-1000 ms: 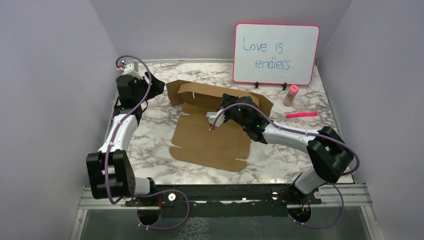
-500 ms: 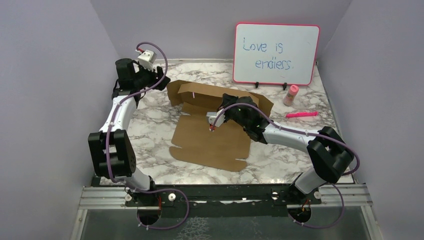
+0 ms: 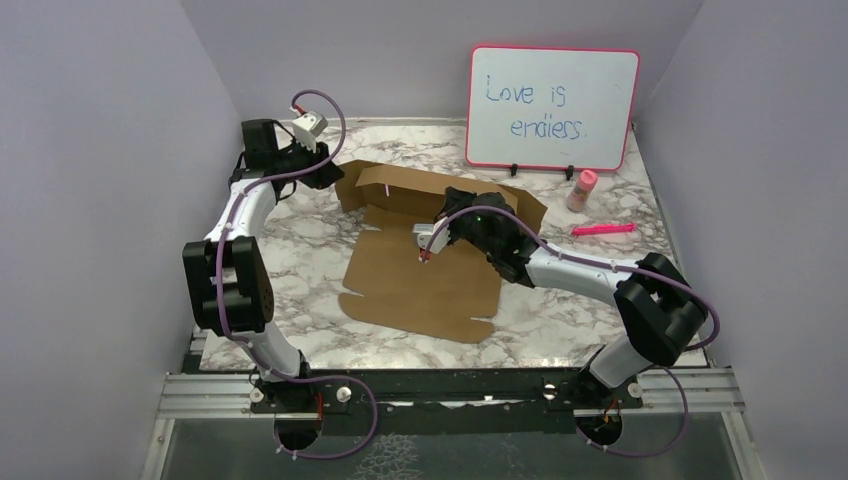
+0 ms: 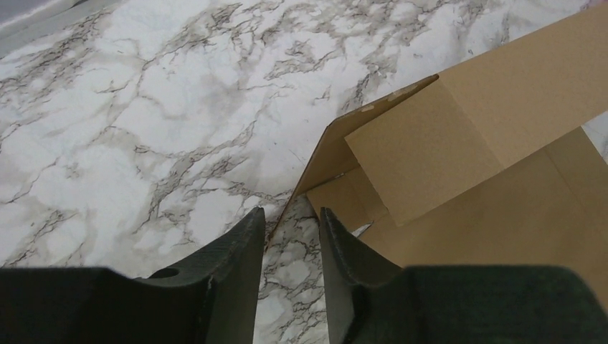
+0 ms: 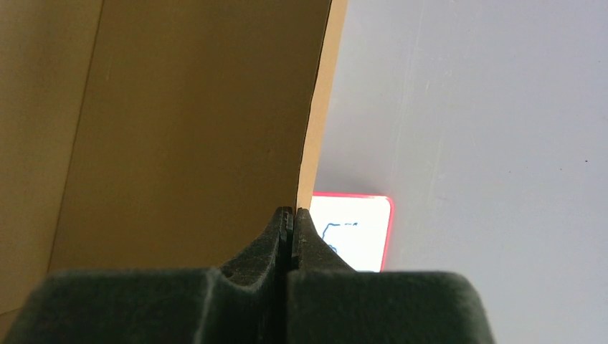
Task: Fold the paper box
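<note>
The paper box point(image 3: 420, 275) is a brown cardboard sheet lying flat on the marble table, with its back flaps raised. My left gripper point(image 3: 326, 172) is open at the raised flap's left end. In the left wrist view, the left gripper point(image 4: 290, 215) has marble between its fingers and the box's corner point(image 4: 466, 143) just ahead of the tips. My right gripper point(image 3: 455, 203) is at the raised back flap. In the right wrist view, the right gripper point(image 5: 292, 211) is shut. Its tips pinch the edge of an upright cardboard panel point(image 5: 179, 107).
A pink-framed whiteboard point(image 3: 552, 105) with blue writing stands at the back right and shows in the right wrist view point(image 5: 355, 229). A small pink bottle point(image 3: 582, 190) and a pink marker point(image 3: 603, 229) lie right of the box. Purple walls enclose the table.
My left arm has swung its gripper right and toward the box's back-left corner. The right arm and the box have not moved.
</note>
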`<state>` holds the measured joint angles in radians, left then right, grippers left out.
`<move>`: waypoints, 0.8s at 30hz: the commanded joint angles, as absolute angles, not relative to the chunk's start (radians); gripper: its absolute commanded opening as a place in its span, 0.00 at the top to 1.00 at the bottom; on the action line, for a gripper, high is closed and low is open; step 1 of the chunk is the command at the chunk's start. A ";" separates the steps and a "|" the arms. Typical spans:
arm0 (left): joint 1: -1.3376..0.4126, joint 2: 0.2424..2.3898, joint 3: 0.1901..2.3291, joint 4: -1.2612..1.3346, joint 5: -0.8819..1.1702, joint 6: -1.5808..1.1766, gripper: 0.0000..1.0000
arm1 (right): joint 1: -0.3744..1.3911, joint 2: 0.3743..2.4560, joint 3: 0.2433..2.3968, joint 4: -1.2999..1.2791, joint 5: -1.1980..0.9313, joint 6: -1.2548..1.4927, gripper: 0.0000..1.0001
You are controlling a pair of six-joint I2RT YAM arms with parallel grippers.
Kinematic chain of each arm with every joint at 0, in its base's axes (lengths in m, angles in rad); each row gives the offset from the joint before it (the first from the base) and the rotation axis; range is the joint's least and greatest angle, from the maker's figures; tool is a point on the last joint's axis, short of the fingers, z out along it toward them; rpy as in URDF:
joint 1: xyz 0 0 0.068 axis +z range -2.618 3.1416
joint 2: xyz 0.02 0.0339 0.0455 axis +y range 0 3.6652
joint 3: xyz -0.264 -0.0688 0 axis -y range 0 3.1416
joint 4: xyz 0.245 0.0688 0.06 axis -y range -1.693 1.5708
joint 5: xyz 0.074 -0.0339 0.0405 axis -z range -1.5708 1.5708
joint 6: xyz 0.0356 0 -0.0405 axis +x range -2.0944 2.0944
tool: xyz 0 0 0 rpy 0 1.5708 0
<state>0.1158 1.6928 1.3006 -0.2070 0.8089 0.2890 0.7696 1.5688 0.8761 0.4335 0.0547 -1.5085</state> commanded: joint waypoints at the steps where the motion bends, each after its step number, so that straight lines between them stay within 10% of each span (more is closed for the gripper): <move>1: 0.118 1.686 1.338 -0.251 0.871 0.321 0.70 | 0.782 1.569 0.892 0.347 0.019 -1.502 0.99; 8: 0.109 1.606 1.312 -0.262 0.825 0.287 0.89 | 0.781 1.590 0.912 0.351 0.020 -1.508 0.99; 17: 0.098 1.520 1.265 -0.265 0.785 0.154 0.91 | 0.781 1.599 0.926 0.356 0.027 -1.511 0.99; 24: 0.096 1.524 1.293 -0.289 0.557 0.231 0.57 | 0.781 1.599 0.925 0.351 0.015 -1.508 0.99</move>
